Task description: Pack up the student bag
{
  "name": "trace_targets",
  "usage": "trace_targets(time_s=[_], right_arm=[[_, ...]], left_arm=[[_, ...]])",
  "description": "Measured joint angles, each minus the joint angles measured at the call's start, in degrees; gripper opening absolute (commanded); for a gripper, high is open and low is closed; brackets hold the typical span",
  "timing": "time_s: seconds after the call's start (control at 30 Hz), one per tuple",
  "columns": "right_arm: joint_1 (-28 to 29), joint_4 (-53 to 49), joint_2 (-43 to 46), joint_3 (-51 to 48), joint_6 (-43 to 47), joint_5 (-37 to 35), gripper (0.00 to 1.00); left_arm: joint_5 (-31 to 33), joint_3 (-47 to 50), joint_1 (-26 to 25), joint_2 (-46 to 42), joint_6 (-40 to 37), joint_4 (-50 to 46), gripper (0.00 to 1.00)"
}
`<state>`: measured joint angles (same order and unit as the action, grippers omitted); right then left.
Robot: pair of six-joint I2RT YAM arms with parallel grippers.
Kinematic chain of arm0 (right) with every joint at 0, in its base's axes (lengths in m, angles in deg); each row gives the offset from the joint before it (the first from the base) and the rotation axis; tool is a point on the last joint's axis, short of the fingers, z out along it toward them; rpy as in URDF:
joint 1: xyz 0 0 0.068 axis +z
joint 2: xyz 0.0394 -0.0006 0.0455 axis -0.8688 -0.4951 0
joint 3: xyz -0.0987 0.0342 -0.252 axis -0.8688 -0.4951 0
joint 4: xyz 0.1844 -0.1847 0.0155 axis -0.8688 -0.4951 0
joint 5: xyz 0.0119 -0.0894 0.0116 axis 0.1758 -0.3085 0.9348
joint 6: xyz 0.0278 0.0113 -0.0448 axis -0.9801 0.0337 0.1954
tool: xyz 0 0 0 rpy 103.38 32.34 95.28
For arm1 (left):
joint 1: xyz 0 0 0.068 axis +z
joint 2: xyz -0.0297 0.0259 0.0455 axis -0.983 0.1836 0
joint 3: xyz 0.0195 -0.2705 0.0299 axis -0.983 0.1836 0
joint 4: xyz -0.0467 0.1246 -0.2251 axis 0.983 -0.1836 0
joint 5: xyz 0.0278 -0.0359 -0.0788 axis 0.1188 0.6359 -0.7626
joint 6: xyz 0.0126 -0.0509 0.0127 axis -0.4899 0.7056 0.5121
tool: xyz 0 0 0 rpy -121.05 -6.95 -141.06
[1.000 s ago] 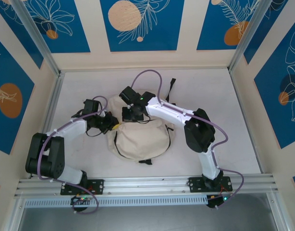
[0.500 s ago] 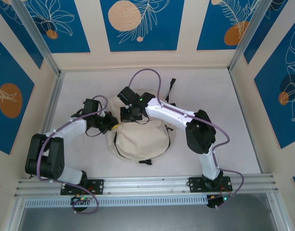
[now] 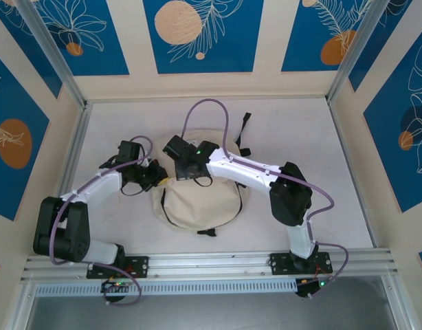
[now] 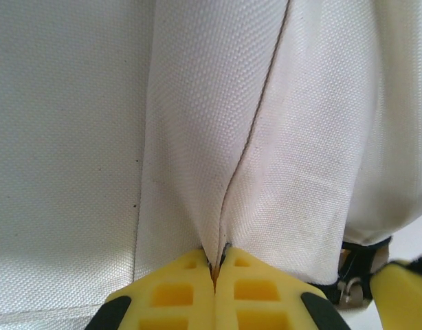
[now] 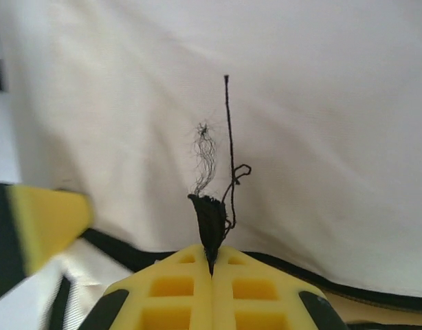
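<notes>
Top external: student bag [image 3: 201,203] lies near-far; left end effector [image 4: 214,265] pinches it, right end effector [image 5: 211,265] black tab [image 5: 211,220].

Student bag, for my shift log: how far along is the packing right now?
Done: nothing left out to pack; the student bag lies on the table. In hand: the left pincer is shut on a fold of its canvas, the right pincer on a frayed black tab beside the zipper line. Left: zipping it shut; I cannot tell whether it is fully zipped yet.
</notes>
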<state>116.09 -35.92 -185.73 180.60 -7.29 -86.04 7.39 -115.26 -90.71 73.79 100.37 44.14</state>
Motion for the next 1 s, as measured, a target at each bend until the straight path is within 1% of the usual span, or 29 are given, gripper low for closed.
trace_targets(time_s=[0.1,0.23,0.43,0.6,0.8,1.0], right_arm=[[-1.1,-2.6,0.0,-2.0,-2.8,-2.8,0.0],[-3.0,-4.4,0.7,-4.9,-5.7,-4.5,0.0],[-4.0,-6.1,4.1,-6.9,-8.1,-6.5,0.0],[-7.0,-6.5,7.5,-10.2,-9.4,-7.7,0.0],[-10.8,-4.5,8.7,-15.4,-9.6,-6.9,0.0],[-14.1,0.0,8.7,-19.1,-9.5,-2.3,0.0]], left_arm=[[1.4,0.0,0.0,0.0,-0.3,-0.9,0.0],[2.1,0.0,0.0,0.0,-0.9,-1.4,0.0],[2.5,-0.2,0.0,0.0,-1.4,-1.9,0.0],[3.3,-0.7,0.1,0.0,-1.5,-3.0,0.0],[3.4,-0.8,0.1,0.0,-1.5,-3.3,0.0],[3.3,-0.9,0.1,0.0,-1.5,-3.3,0.0]])
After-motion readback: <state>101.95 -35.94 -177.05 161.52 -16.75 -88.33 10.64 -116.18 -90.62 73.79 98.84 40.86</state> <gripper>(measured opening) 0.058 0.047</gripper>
